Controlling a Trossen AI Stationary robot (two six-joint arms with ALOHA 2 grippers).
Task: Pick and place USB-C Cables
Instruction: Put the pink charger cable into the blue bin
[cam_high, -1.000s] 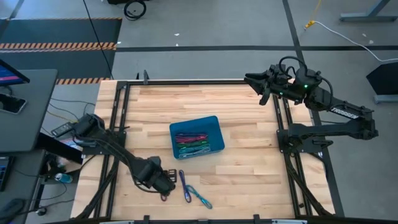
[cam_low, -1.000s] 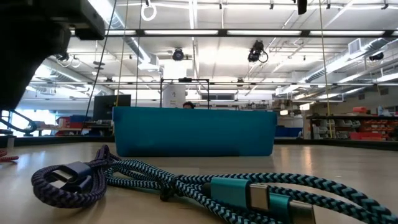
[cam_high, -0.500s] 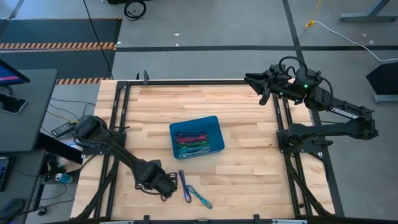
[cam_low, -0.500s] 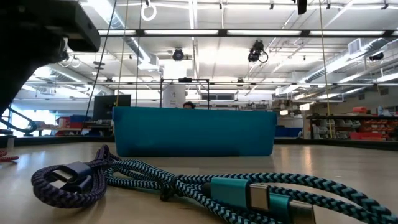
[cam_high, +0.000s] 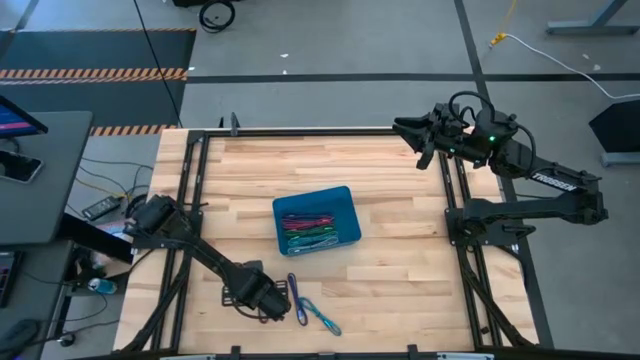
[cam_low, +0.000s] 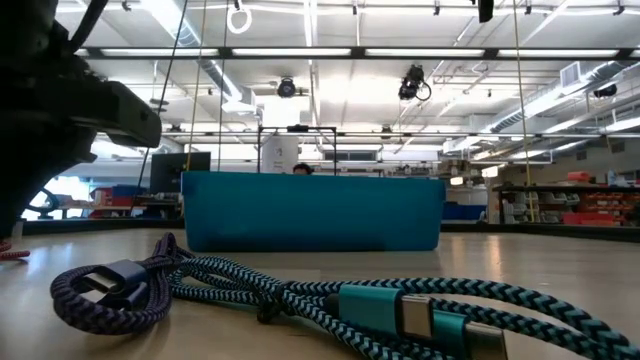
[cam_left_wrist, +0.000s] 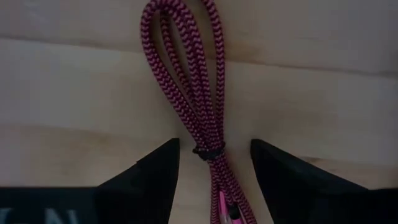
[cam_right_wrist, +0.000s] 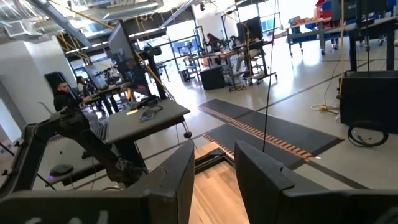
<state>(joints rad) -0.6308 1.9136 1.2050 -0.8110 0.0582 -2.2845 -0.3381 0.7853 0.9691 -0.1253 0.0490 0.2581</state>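
Observation:
A maroon braided USB-C cable (cam_left_wrist: 189, 87), folded into a bundle with a tie at its middle (cam_left_wrist: 208, 151), lies flat on the wooden table near the front edge. My left gripper (cam_left_wrist: 214, 149) points down over it, open, one finger on each side of the tie and apart from it. To its right lie a dark blue cable (cam_high: 295, 297) and a teal cable (cam_high: 322, 318), close up in the low view as the dark blue cable (cam_low: 110, 290) and the teal cable (cam_low: 400, 310). Several more cables lie in the blue bin (cam_high: 340, 198). My right gripper (cam_high: 420, 135) waits high at the far right, open and holding nothing.
The blue bin (cam_low: 312, 210) stands at the table's middle, behind the loose cables. Black frame rails run along both table sides (cam_high: 185, 200). Bare wood lies between the bin and the right rail. A desk with devices stands left of the table (cam_high: 40, 170).
My left gripper has come down toward the table and shifted a little toward the near edge and the right, closer to the loose cables. The cables and the bin have stayed where they were.

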